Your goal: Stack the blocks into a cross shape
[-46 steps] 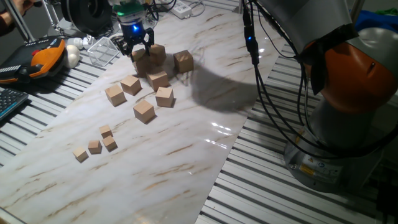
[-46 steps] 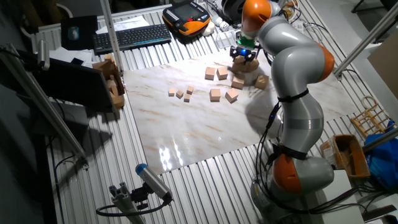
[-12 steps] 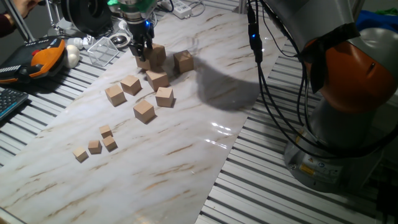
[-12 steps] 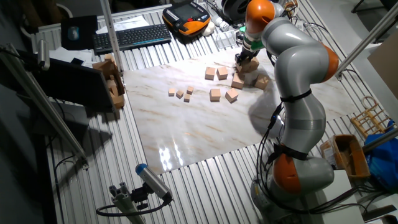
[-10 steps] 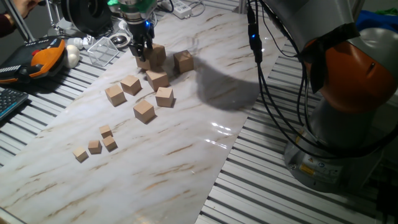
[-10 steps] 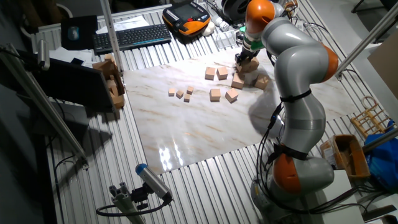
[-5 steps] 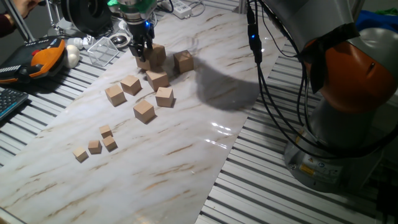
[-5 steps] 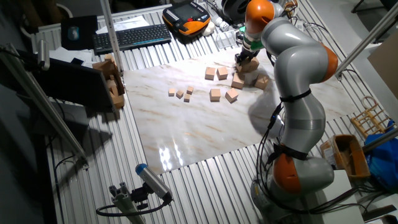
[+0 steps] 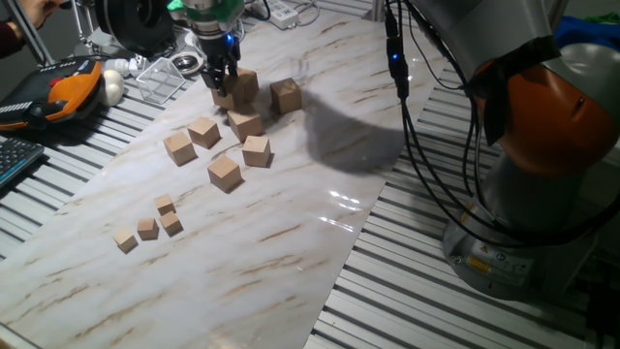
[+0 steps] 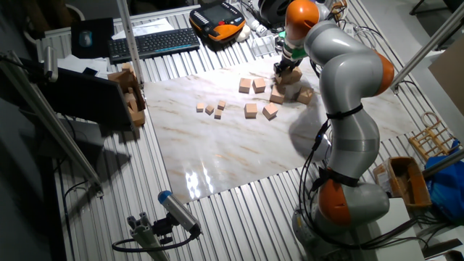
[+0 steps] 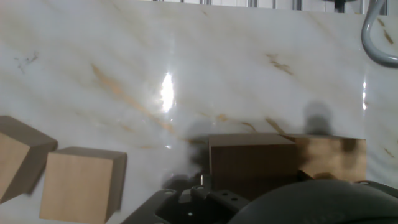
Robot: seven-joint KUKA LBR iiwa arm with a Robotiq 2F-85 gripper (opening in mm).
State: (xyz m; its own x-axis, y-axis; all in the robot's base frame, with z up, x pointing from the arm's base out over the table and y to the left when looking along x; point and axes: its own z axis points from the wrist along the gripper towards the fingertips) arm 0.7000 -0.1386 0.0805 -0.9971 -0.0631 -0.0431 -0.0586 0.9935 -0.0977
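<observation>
Tan wooden blocks sit on the marble desk (image 9: 291,242). Gripper (image 9: 222,85) is low at the far cluster, fingers narrow around one block (image 9: 225,94), apparently clamped on it; contact surfaces hidden by the fingers. A second block (image 9: 244,83) touches it just behind, another block (image 9: 286,95) just to the gripper's side. Hand view cuts both near blocks off behind the dark gripper body (image 11: 311,202). Four small cubes (image 9: 155,225) lie well apart from the gripper.
</observation>
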